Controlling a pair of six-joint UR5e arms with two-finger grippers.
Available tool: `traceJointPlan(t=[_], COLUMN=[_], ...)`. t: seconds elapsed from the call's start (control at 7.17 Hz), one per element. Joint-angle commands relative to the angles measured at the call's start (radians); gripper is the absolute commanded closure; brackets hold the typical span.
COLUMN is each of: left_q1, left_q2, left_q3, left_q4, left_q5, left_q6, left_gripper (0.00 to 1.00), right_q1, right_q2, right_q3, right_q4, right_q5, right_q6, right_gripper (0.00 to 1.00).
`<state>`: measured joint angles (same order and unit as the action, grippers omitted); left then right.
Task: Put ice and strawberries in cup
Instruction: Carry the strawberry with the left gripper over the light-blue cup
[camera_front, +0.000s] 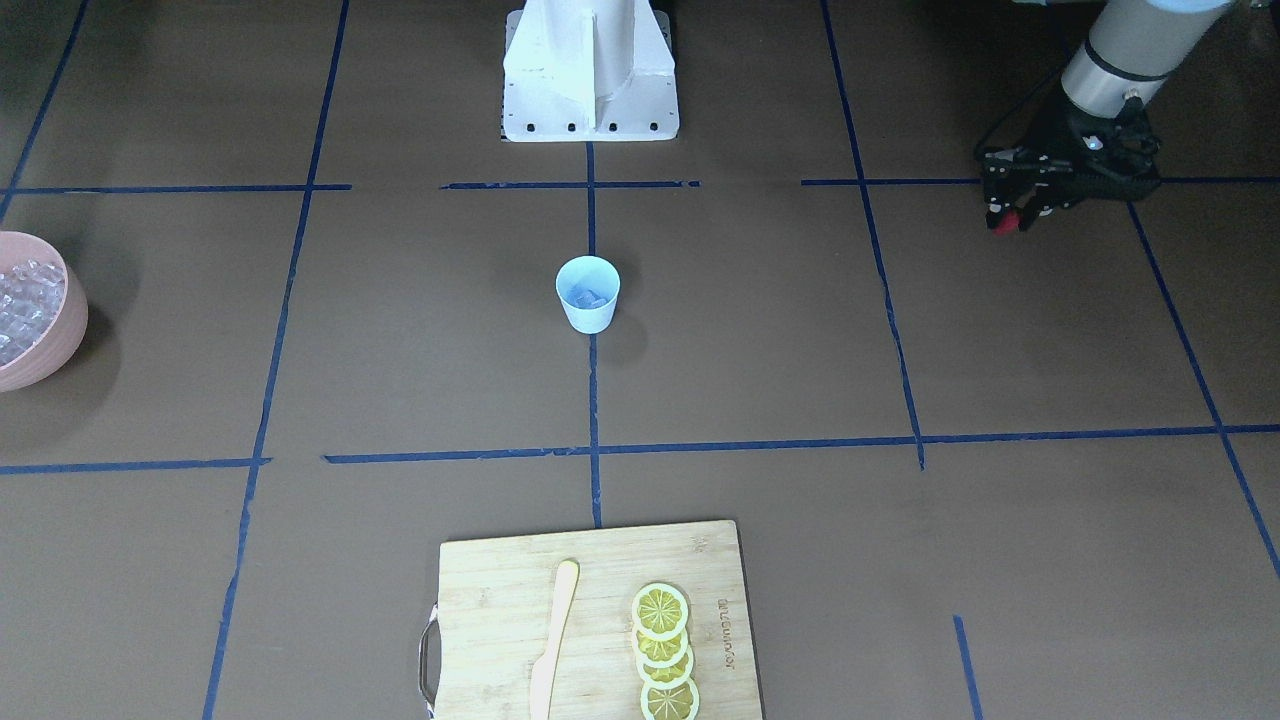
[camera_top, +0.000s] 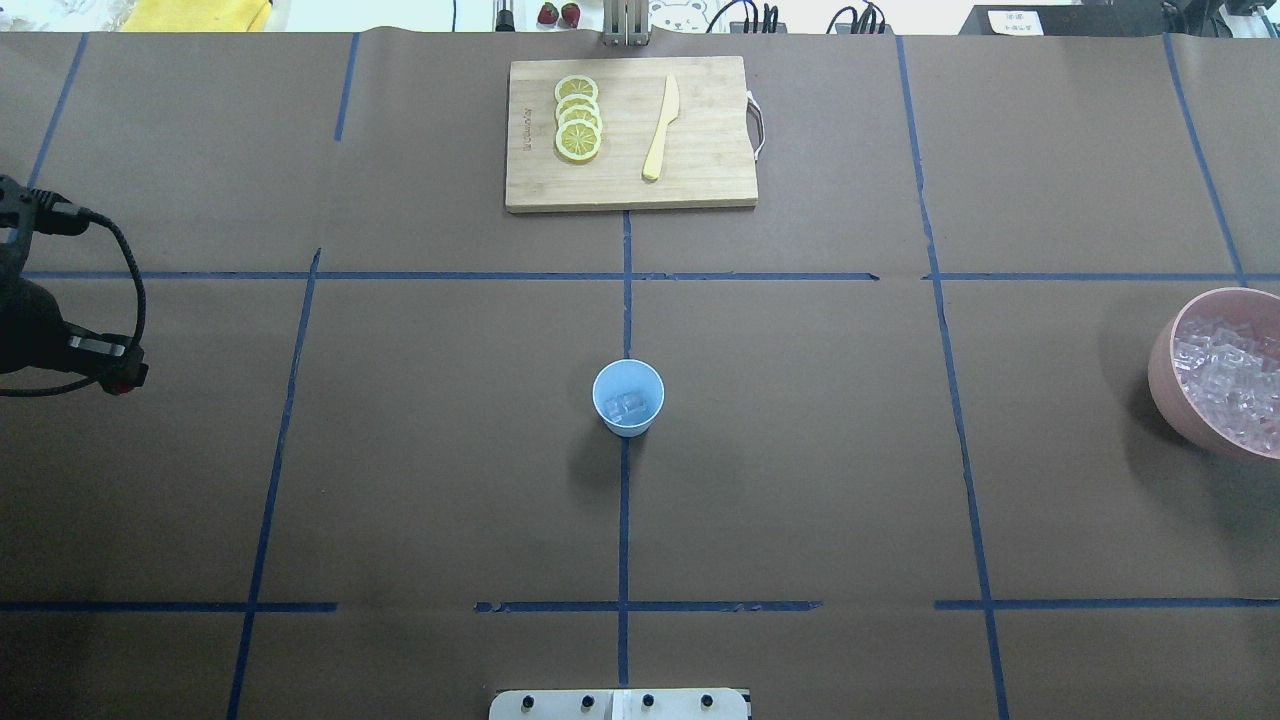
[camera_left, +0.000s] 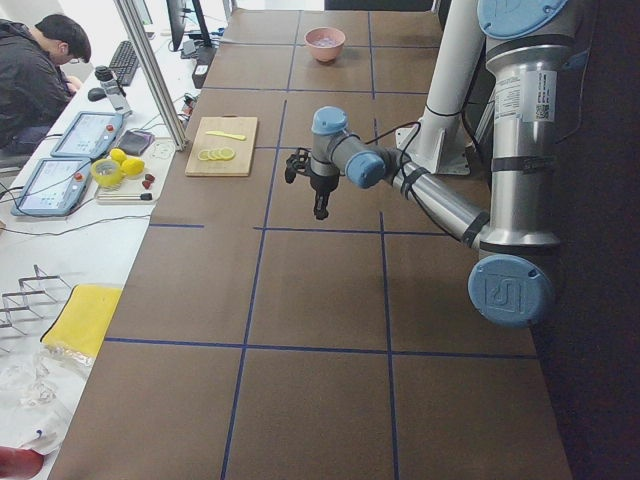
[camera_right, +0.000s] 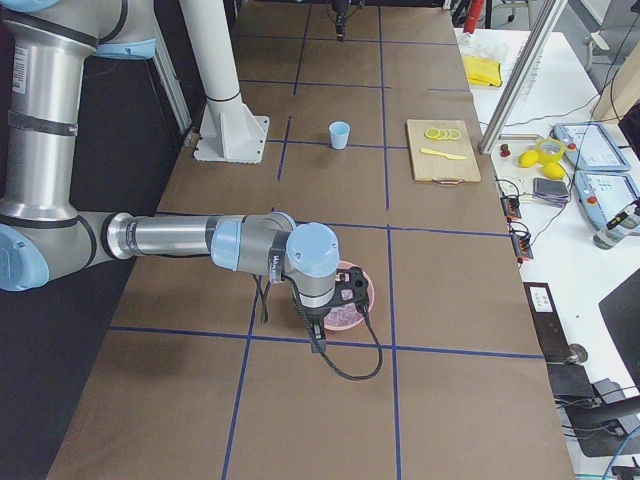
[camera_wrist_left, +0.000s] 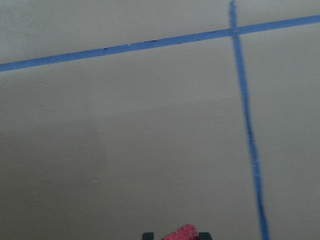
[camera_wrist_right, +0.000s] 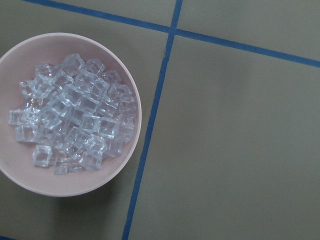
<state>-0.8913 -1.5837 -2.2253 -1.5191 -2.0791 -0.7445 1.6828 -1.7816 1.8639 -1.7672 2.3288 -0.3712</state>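
Cubes of ice (camera_top: 627, 406) lie in the bottom of the light-blue cup (camera_front: 588, 315), which stands upright at the middle of the bench (camera_top: 420, 470), on the centre line of blue tape (camera_top: 624, 520). Well to its left, near the bench's left end, the left arm (camera_front: 1120, 60) holds its jaws above the surface. They are closed on the red strawberry (camera_wrist_left: 181, 233), whose tip shows between them in the wrist view. Brown bench crossed by tape lies between strawberry and cup. At the right end sits the pink bowl (camera_wrist_right: 75, 186), heaped with more ice. The right arm (camera_right: 170, 240) hangs its jaws over the bowl, and they are wide open. On the far side, straight beyond the cup, a wooden cutting board (camera_top: 710, 170) carries four overlapping lemon slices (camera_top: 578, 118) and a pale wooden knife (camera_top: 661, 128) just right of them.
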Motion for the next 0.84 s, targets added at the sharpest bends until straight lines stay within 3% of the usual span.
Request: traceJointPlan(t=[0.0,0.28,0.7], left_q1=[0.014,0.189,0.351], left_q2=[-0.221,-0.358,-0.661], left_q3=[-0.070,-0.039,0.233], left_q4=[0.264,0.267,0.261], left_q5=[0.001,0.057,0.227], left_q6=[-0.059,-0.377,-0.660], left_gripper=[1.00,1.00,1.00], right_q1=[0.000,0.000,0.000], right_q2=[-0.001,0.001,0.001], right_q3=[0.000,0.000,0.000], right_q4=[0.000,0.000,0.000], right_q5=[0.000,-0.002,-0.002], right_q6=[0.002,0.003,0.003], right_gripper=[0.00,0.00,0.00])
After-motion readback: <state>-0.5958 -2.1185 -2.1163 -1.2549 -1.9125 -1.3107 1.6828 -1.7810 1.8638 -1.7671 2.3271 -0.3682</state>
